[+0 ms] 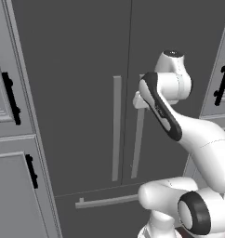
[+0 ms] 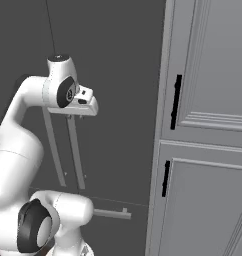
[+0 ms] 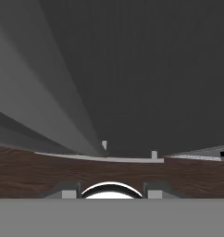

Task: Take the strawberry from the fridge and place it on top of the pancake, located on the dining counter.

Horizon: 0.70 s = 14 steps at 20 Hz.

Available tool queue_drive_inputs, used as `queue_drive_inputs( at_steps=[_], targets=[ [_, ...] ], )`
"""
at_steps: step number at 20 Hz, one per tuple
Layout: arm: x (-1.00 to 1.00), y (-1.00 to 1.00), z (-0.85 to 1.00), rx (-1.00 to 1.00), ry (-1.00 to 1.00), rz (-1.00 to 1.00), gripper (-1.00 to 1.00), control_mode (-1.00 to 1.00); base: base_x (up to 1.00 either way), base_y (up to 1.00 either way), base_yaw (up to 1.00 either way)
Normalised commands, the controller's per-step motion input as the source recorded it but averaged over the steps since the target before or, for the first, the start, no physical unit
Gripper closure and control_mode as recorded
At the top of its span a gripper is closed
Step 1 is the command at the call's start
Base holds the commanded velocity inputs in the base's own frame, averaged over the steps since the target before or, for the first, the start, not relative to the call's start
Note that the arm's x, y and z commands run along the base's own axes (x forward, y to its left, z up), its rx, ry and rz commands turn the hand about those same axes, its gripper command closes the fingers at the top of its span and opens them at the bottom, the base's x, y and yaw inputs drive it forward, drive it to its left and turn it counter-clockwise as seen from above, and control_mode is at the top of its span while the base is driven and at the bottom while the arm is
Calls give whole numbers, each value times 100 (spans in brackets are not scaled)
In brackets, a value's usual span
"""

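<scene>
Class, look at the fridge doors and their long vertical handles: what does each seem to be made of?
Fridge: probably painted or coated metal, matt; flat dark grey without glints. Vertical handles: likely brushed metal or plastic; paler grey, evenly shaded bars. The rendering leaves both open.

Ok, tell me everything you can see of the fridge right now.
The fridge is a tall, matte dark-grey French-door unit, both doors shut, a thin seam between them. Two long pale-grey vertical handles flank the seam; a horizontal drawer handle runs below. Light-grey panelled cabinets stand on both sides. The gripper sits at the top of the right-hand door handle; whether it grips the bar cannot be told.
</scene>
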Motion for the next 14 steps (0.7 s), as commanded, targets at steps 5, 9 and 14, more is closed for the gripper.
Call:
queue_drive_inputs(
  at_steps=[5,9,14],
  targets=[
    [0,0,0,0,0,0,-100,100,-29,0,0],
    [0,0,0,0,0,0,-100,100,-71,4,0],
    [0,0,0,0,0,0,-100,100,-22,43,0]
  ],
)
